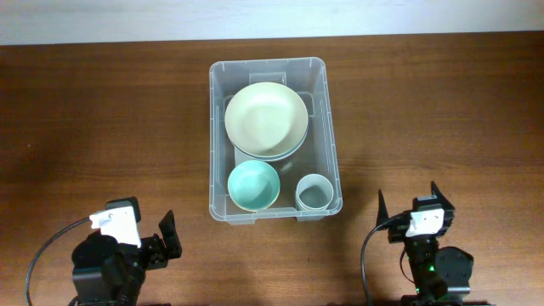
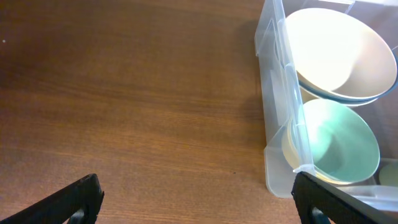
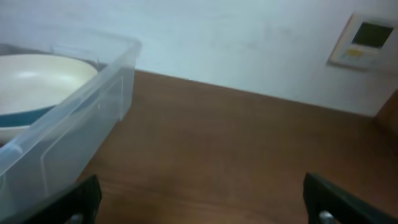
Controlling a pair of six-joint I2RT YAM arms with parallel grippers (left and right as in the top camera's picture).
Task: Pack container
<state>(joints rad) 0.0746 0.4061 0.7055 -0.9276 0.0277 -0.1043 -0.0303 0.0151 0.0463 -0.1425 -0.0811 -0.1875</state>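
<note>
The container point(image 1: 269, 65) sits mid worktop point(image 1: 102, 110), long side pointing away, bowls point(image 1: 265, 117) inside. Left hand point(image 1: 136, 226) and right hand point(image 1: 414, 209) are wide open, empty, equally near its front corners

Cream bowl point(image 1: 266, 117): large, round, upright, filling the far half of the container point(image 1: 221, 136); nested in a second bowl.
Blue bowl point(image 1: 265, 157): under the cream one; only its rim shows, along the near edge.
Teal bowl point(image 1: 253, 184): smaller, upright, in the near left corner, just near of the stacked pair.
Cup point(image 1: 314, 192): small, pale grey-green, upright, in the near right corner, beside the teal bowl but apart from it.
Table point(image 1: 102, 127): dark brown wood, grain running left to right.
Wall point(image 1: 272, 17): white, along the table's far edge.
Wall panel point(image 3: 367, 38): white, with a small greenish display, on the wall at far right.
</note>
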